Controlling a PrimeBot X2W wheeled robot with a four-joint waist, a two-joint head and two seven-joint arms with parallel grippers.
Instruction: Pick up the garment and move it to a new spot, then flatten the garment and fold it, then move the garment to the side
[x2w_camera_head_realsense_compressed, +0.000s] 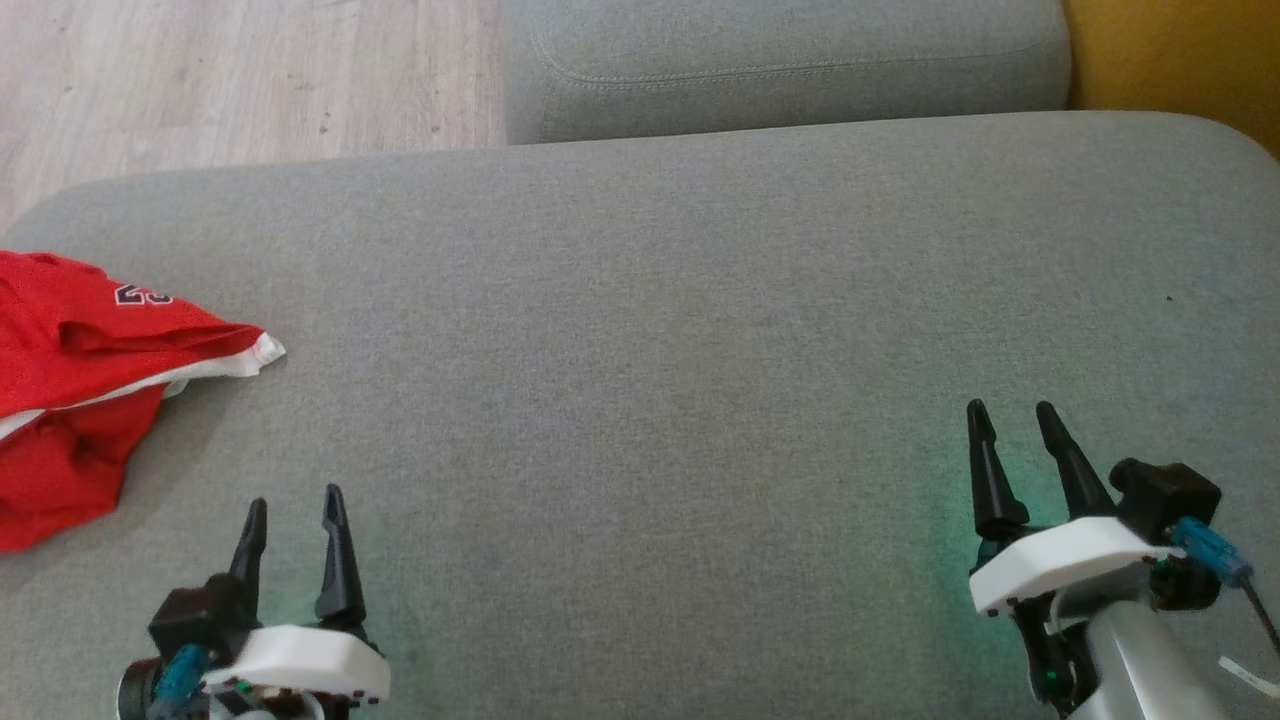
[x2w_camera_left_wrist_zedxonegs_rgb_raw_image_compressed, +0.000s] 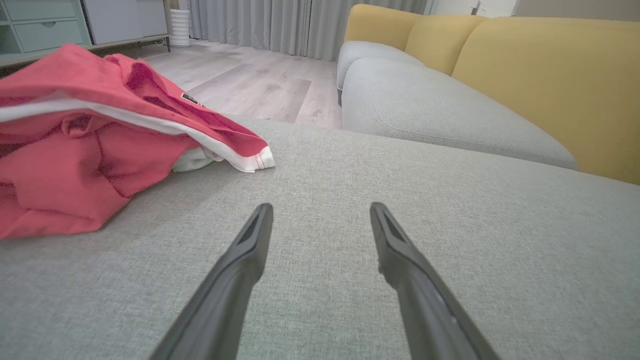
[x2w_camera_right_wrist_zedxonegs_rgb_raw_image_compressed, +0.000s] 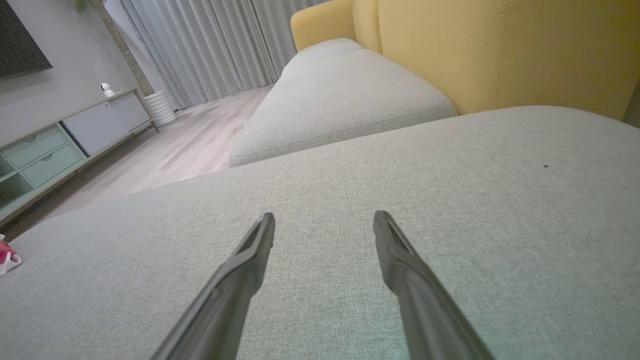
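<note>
- Grey woven sofa cushion (x2w_camera_head_realsense_compressed: 700, 300) spreads across the head view, with a second grey cushion (x2w_camera_head_realsense_compressed: 780, 70) behind it, a yellow backrest (x2w_camera_head_realsense_compressed: 1170, 50) at the far right and pale wooden floor (x2w_camera_head_realsense_compressed: 200, 80) at the far left.
- The garment (x2w_camera_head_realsense_compressed: 90, 390) lies crumpled at the sofa cushion's left edge, cut off by the picture's left border. It is bright red, with a white trim band along 1 folded edge.
- A white-hemmed corner of it points toward the cushion's middle, and a dark printed mark with a pale outline shows on the upper layer.
- In the left wrist view the garment (x2w_camera_left_wrist_zedxonegs_rgb_raw_image_compressed: 90, 150) is a loose heap, 1 layer folded over another, with the white trim running across it and a small dark label (x2w_camera_left_wrist_zedxonegs_rgb_raw_image_compressed: 190, 98) on top.
- The left claw (x2w_camera_head_realsense_compressed: 295, 497) sits at the lower left, near the garment but apart from it. Its 2 fingers are spread wide with nothing between them.
- The right claw (x2w_camera_head_realsense_compressed: 1010, 405) is at the lower right, well apart from the garment, its 2 fingers likewise wide and empty over bare cushion.
- A green glow (x2w_camera_head_realsense_compressed: 950, 520) tints the fabric beside the right claw.
- Grey curtains (x2w_camera_left_wrist_zedxonegs_rgb_raw_image_compressed: 260, 25) and a low cabinet (x2w_camera_right_wrist_zedxonegs_rgb_raw_image_compressed: 50, 150) stand beyond the floor.
</note>
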